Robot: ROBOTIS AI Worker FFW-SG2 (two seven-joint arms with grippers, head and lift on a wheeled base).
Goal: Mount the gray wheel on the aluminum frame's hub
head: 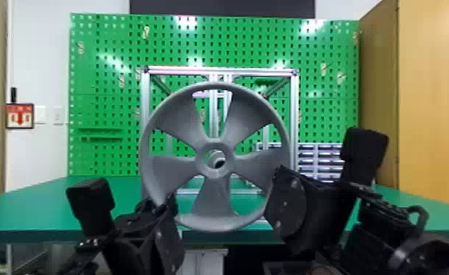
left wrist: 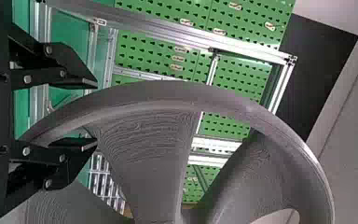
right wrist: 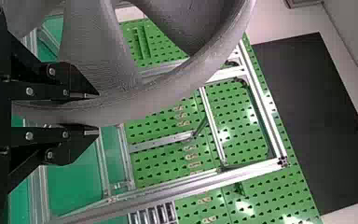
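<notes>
Landmark: the silver aluminum-profile frame [head: 220, 69]. The large gray five-spoked wheel [head: 214, 223] stands upright just in front of it, its face toward you. Your black two-fingered right gripper [right wrist: 93, 114], at the frame's front right, is closed on the wheel's rim, one finger on each side. Your black two-fingered left gripper [left wrist: 91, 113], at the frame's front left, stands well apart at the fingertips, the rim passing through the gap, no firm grip visible. Handling, by judgement: fine layer lines suggest printed plastic, so expect it stiff, fairly light for its breadth, awkward to balance; the smooth rim may slip or turn in flat fingers, and the thin spoke edges could chip if knocked on the frame. Take hold low on the rim at two opposite sides, square to the frame, and leave the center free for lining up. A pale round part [head: 216, 155] shows off-center through the bore, probably the hub; you cannot tell whether it is engaged. Count: one wheel, five spokes, five openings, one bore, one frame, two grippers, two fingers each.
</notes>
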